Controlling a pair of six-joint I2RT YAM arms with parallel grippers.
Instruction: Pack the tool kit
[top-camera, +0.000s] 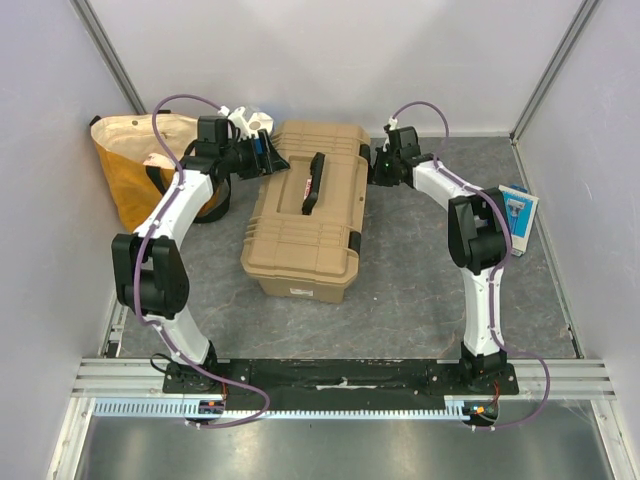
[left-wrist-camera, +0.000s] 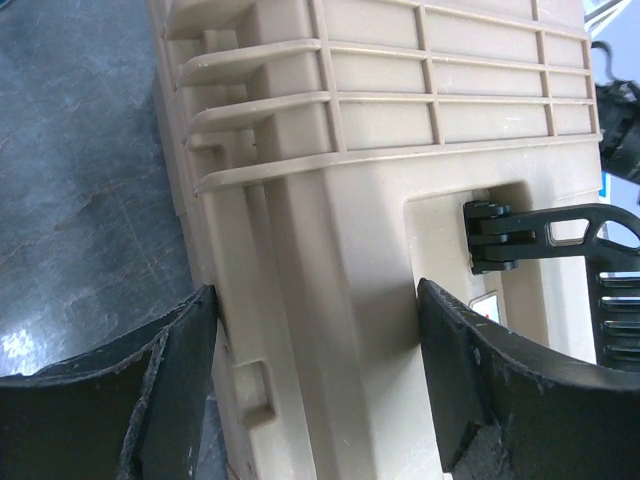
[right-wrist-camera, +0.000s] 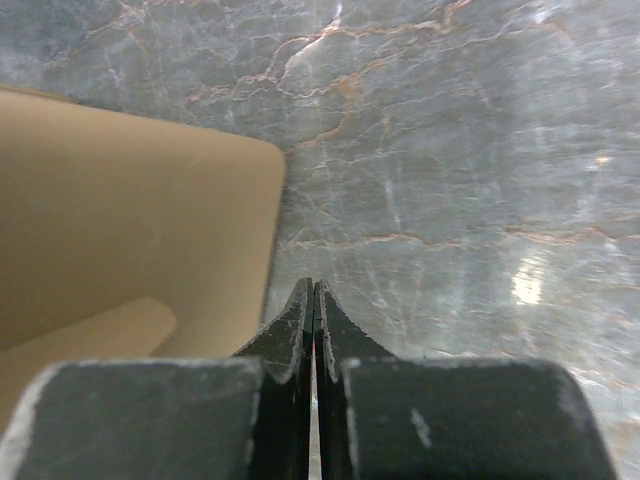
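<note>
The tan ribbed toolbox stands lid up in the middle of the table, its black handle lying flat on top. My left gripper is at the box's far left edge. In the left wrist view its jaws stand wide, one finger against the side of the toolbox and the other in the lid's handle recess, clamping that edge. My right gripper sits by the far right corner. Its fingers are pressed together and empty, over the table next to the toolbox. No loose tools show.
A yellow cloth bag leans in the far left corner behind the left arm. A flat blue-white packet lies near the right wall. White walls close the table in on three sides.
</note>
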